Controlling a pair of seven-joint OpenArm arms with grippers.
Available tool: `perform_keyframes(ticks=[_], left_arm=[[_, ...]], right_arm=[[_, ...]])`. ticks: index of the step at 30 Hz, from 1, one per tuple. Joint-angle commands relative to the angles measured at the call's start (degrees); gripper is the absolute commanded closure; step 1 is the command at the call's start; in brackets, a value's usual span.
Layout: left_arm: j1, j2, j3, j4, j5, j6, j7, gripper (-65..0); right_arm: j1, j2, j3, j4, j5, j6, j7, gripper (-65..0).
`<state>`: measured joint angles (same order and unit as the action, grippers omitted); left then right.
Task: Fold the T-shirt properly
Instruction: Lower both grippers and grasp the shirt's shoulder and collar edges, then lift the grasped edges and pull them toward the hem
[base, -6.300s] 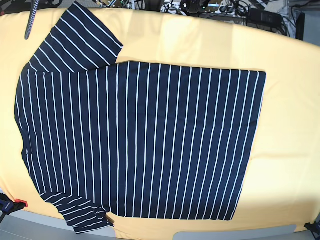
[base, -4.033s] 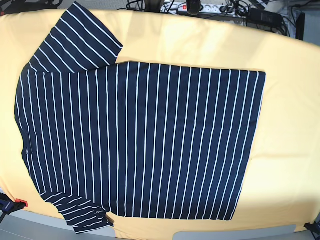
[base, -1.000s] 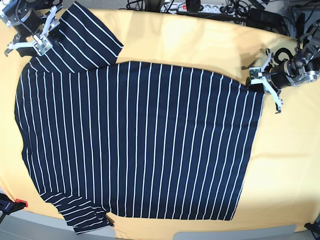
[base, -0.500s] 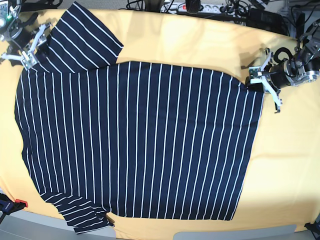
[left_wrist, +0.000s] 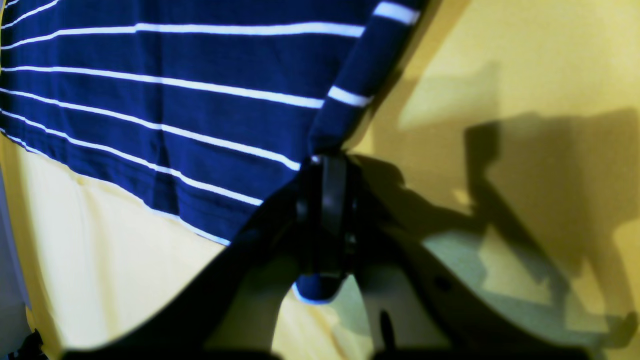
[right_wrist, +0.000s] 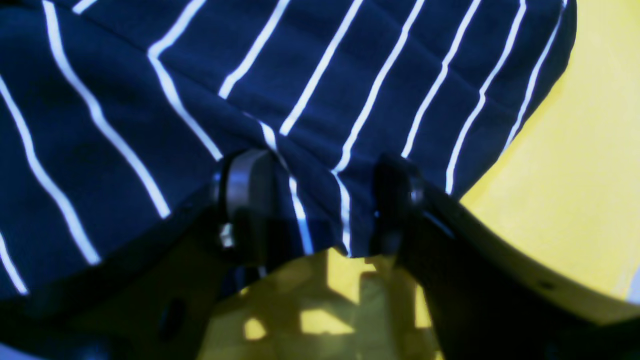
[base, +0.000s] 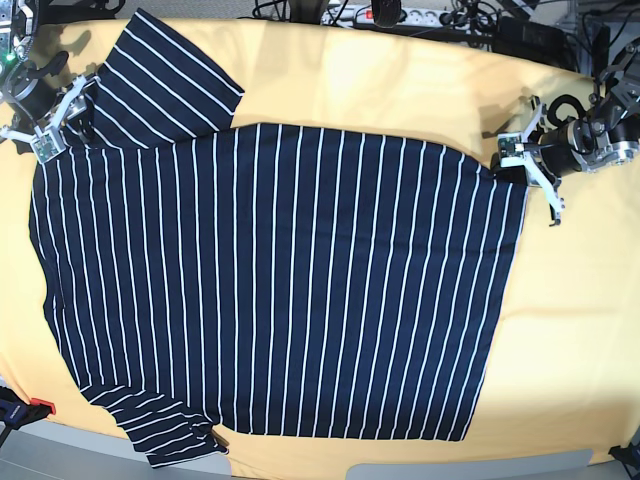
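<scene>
The dark navy T-shirt (base: 280, 280) with thin white stripes lies flat on the yellow table cover (base: 400, 80), collar side to the left. My left gripper (base: 508, 163) is shut on the far right hem corner, and the left wrist view shows the cloth (left_wrist: 175, 100) pinched between the closed jaws (left_wrist: 327, 200). My right gripper (base: 55, 122) sits at the far left shoulder beside the upper sleeve. In the right wrist view its jaws (right_wrist: 320, 210) stand apart with a fold of striped cloth (right_wrist: 300, 75) between the fingers (right_wrist: 245, 200).
Cables and a power strip (base: 400, 15) line the back edge of the table. A red-tipped clamp (base: 35, 407) sits at the front left corner. A grey table edge (base: 450, 470) runs along the front.
My right gripper has moved left from the sleeve to the shoulder edge, and its jaws have narrowed a little around the cloth. The left gripper still holds the hem corner in place.
</scene>
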<state>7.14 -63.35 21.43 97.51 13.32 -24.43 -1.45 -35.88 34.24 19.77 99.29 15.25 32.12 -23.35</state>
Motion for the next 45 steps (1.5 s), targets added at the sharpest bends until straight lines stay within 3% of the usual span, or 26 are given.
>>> perform_keyframes(ticks=[1,3,4,10,16,20,29,33,37,41,45], left_arm=[[-0.5,-1.42,-0.44,0.66,-0.33,0.24,-0.22,0.0],[-0.5,-1.44,-0.44,0.66,-0.33,0.24,-0.22,0.0],[-0.5,-1.44,-0.44,0.66,-0.33,0.24,-0.22,0.0],[-0.5,-2.78,-0.44,1.18,-0.35,0.24,-0.22,0.0],[-0.48,-7.43,-0.44,3.54,-3.74,-0.66,-0.22,0.0],[-0.48,-10.8,-0.44,6.45,-7.61,-5.35,-0.22,0.0],[-0.46,-20.04,-0.44,12.68,-11.1,-15.57,-0.35,0.0],[-0.48,-23.12,-0.44,14.23,-11.08,-15.57,-3.13,0.0],[0.0,-25.55,-0.44,14.99,-11.1,-15.57,-4.81,0.0],[0.83,-25.65,-0.44,16.26,-14.97,-15.57,-4.72,0.0],[4.31,-25.65,-0.44,18.56,-15.78,-15.57,-3.21,0.0]], right_arm=[[-0.35,0.9,0.42,-0.15,-1.79,0.13,-2.58,-25.2],[-0.37,0.9,0.42,-0.15,-1.75,-0.26,-3.48,-5.8],[-0.37,0.9,0.42,-0.15,-1.62,-0.57,-3.67,0.0],[-0.35,2.78,0.48,1.11,2.75,-0.96,-4.22,0.0],[-1.84,6.43,0.55,4.68,6.84,-0.44,-11.65,0.0],[-5.07,8.63,0.55,9.62,9.11,2.03,-14.62,0.0],[-16.52,15.87,1.73,21.46,9.25,1.51,-20.04,0.0],[-22.67,17.42,6.45,24.5,10.4,1.73,-21.46,0.0],[-29.0,17.4,14.23,25.99,17.51,5.66,-24.46,0.0],[-35.01,17.38,19.82,25.97,19.5,6.54,-24.48,0.0],[-37.77,17.38,20.48,25.97,19.45,6.54,-24.37,0.0]])
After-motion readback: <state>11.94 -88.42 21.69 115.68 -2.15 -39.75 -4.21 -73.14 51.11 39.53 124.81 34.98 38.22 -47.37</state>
